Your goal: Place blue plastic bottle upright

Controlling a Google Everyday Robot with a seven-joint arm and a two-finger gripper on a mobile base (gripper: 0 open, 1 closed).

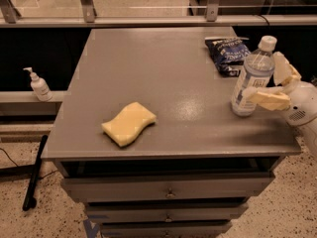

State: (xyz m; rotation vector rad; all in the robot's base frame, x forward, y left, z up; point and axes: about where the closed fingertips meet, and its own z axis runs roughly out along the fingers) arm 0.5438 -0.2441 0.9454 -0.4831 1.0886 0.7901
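Clear ribbed plastic bottle (251,73); smooth, faintly glossy grey worktop (163,73); porous foam sponge (129,123); crinkled shiny snack bag (229,56); matt cream plastic gripper (266,78) at the worktop's right edge.

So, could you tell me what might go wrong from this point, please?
The end effector is right at the clear ribbed plastic bottle with the white cap, which stands upright near the right edge of the grey table; a sideways withdrawal could tip it. If it topples, it may roll off that edge or onto the dark blue snack bag behind.
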